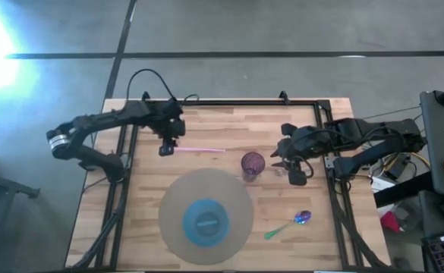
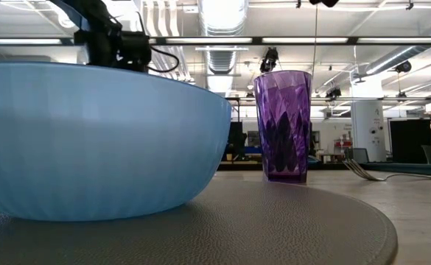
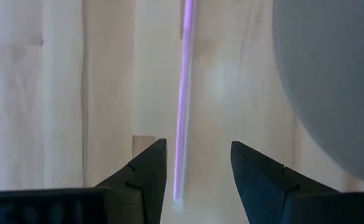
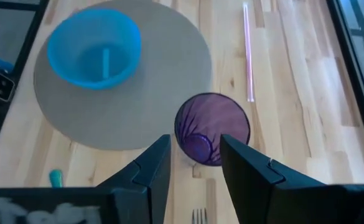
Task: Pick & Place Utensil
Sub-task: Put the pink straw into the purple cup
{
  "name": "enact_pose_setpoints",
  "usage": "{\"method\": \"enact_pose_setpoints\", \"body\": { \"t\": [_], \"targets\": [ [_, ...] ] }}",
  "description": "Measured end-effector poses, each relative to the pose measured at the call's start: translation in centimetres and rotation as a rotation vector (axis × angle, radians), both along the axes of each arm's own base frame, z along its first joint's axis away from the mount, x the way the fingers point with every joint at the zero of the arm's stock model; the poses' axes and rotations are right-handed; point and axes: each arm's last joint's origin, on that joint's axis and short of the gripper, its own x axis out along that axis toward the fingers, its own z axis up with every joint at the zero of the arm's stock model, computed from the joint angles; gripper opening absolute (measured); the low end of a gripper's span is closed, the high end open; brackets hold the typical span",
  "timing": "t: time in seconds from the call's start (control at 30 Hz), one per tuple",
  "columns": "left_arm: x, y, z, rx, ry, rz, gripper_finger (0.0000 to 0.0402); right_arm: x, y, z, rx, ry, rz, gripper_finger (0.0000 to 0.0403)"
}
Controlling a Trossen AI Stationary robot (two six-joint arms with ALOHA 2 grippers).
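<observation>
Blue bowl stands closest to the low camera, on the round grey mat, and it hides much of the table behind it.

Left gripper hovers over the near end of a pink straw; its two fingers stand apart, one on each side of the straw, and they do not clamp it. From this gripper the straw runs straight forward on the wood, with the edge of the mat to one side.

Right gripper has its fingers apart too, with nothing between them. Directly before it stands the purple cup, upright, just beside the mat. Beyond the cup lies the mat with the bowl on it. Below the right gripper, close to its fingers, the tines of a fork show. A spoon with a green handle lies on the wood well apart from both grippers, near the mat.
</observation>
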Motion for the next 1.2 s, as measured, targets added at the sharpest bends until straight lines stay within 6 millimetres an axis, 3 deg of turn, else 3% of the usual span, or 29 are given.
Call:
{"method": "enact_pose_setpoints", "body": {
  "t": [0.63,1.2],
  "targets": [
    [2.6,1.7,-4.8,-0.053,0.110,-0.055,0.0170,0.0,0.0,-0.4,0.015,0.011,-0.017,0.0123],
    [3.4,2.2,-6.7,-0.080,0.141,-0.029,0.0170,0.0,0.0,-0.4,0.020,0.012,-0.022,0.0118]
  ]
}}
